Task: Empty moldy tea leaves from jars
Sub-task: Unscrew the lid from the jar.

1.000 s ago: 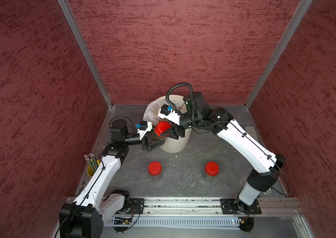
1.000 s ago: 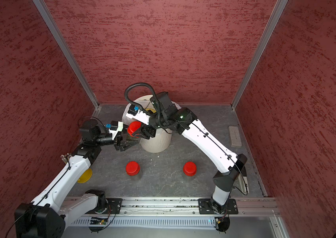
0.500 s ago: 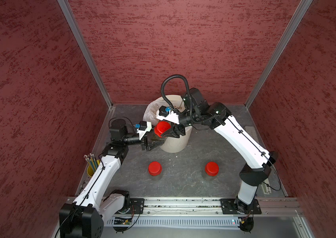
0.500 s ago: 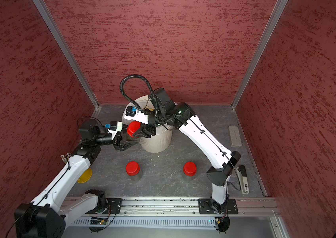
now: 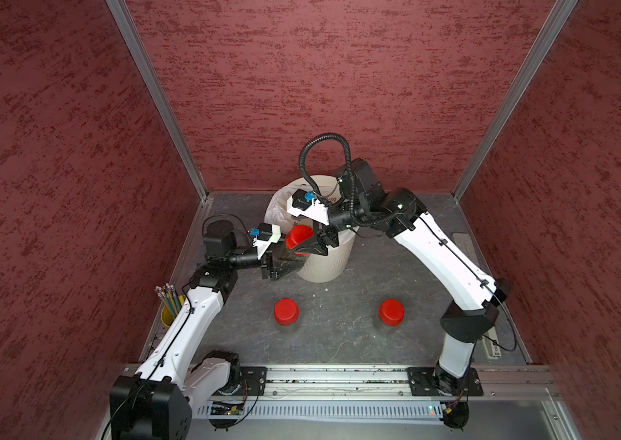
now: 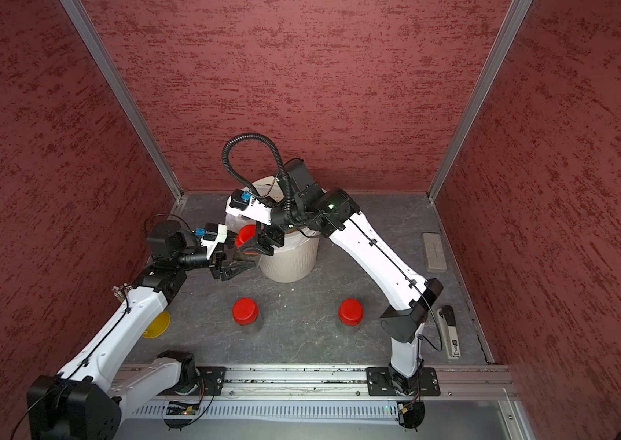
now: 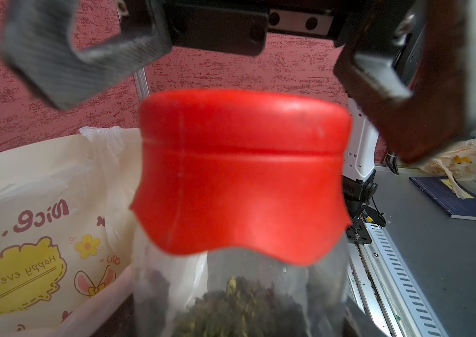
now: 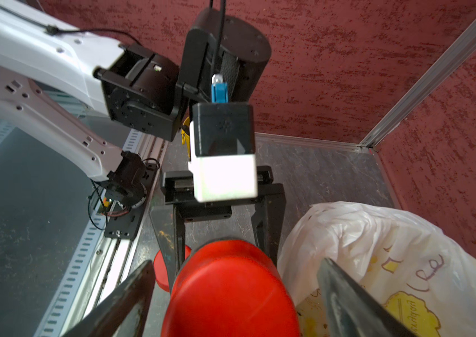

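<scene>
Left gripper point(image 5: 282, 264): pinched on the clear body of the held jar point(image 7: 239, 291), below its lid. The jar is off the floor with its lid up, just beside the bin point(image 5: 326, 263) on the side facing the left arm.
Right gripper point(image 8: 231, 303): jaws spread, straddling the red lid point(image 7: 239, 181) with a gap on each side and no contact.
Contents: dark tea leaves point(image 7: 236, 306) lie low in the glass.
Step in hand: probably unscrewing this lid.
Doing it well: centre the jaws on the lid's straight upper band, not its flared skirt. Close squarely and turn about the jar's own axis while the left holds firm.
Risk: smooth glass may spin in the left's pinch. Tip only once the mouth is over the bin's bag point(image 8: 377, 248).
Standing jars point(image 5: 286, 311) point(image 5: 391, 312): capped, on the floor in front of the bin.
</scene>
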Controlling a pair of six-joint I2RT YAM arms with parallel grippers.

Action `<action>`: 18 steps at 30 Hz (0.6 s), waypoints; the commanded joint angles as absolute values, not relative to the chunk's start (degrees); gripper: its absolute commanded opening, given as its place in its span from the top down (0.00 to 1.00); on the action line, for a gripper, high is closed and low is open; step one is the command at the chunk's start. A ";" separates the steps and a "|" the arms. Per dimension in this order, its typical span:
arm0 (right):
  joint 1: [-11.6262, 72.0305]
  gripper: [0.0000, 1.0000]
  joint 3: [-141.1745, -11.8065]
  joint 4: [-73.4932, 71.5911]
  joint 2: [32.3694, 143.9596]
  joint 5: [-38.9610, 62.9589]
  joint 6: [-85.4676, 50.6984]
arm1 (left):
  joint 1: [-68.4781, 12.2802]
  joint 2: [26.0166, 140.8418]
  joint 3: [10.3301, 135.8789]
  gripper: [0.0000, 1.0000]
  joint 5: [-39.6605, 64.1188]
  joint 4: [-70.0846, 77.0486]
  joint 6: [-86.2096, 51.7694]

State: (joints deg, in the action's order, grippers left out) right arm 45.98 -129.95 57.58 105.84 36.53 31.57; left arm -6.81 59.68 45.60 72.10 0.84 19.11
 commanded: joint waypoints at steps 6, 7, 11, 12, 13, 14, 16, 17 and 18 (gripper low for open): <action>46.70 0.01 -127.05 49.93 102.17 32.19 16.90 | -6.81 59.08 46.35 0.35 72.64 0.06 19.38; 47.04 0.01 -126.26 49.65 101.62 30.90 14.99 | -6.75 59.06 46.37 0.35 72.54 0.04 19.51; 47.71 0.01 -119.64 45.12 97.33 23.11 6.23 | -6.47 59.05 46.47 0.35 72.40 0.09 19.60; 47.85 0.01 -117.79 44.03 96.31 21.69 4.64 | -6.50 58.99 46.45 0.35 72.28 0.09 19.61; 48.10 0.01 -115.47 42.71 94.68 20.03 2.75 | -6.41 58.91 46.40 0.35 72.16 0.09 19.60; 48.33 0.01 -113.48 41.64 93.29 19.04 1.57 | -6.33 58.80 46.41 0.35 72.09 0.04 19.61; 48.92 0.02 -109.61 39.64 90.79 17.94 -0.17 | -6.34 58.73 46.27 0.35 71.99 0.21 19.68; 49.10 0.02 -107.47 38.38 89.64 17.52 -0.90 | -6.37 58.76 46.25 0.35 72.03 0.17 19.64; 49.34 0.02 -105.82 37.47 88.76 17.29 -1.45 | -6.24 58.78 46.33 0.35 72.04 0.23 19.69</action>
